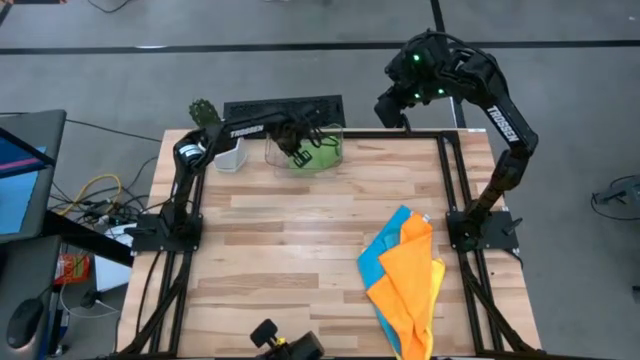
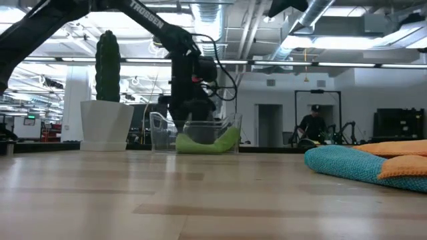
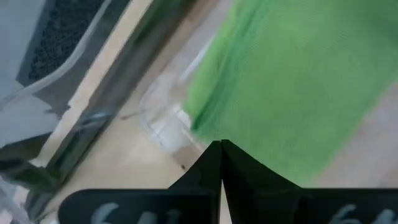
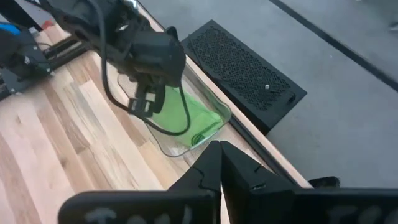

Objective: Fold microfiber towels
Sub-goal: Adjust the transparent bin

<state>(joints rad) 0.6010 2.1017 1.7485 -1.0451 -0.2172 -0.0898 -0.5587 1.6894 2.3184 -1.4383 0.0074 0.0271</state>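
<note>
High view: green towel (image 1: 318, 156) inside clear bin (image 1: 276, 150).

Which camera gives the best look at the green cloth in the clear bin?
The right wrist view: the green towel lies folded inside the clear bin. The left wrist view shows only blurred green, the low view a side strip, the high view a small patch.

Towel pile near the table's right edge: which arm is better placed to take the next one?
Right, probably. The pile with the orange towel on top lies just in front of the right arm's base, while the right gripper hangs free. The left gripper is over the bin holding the green towel.
</note>
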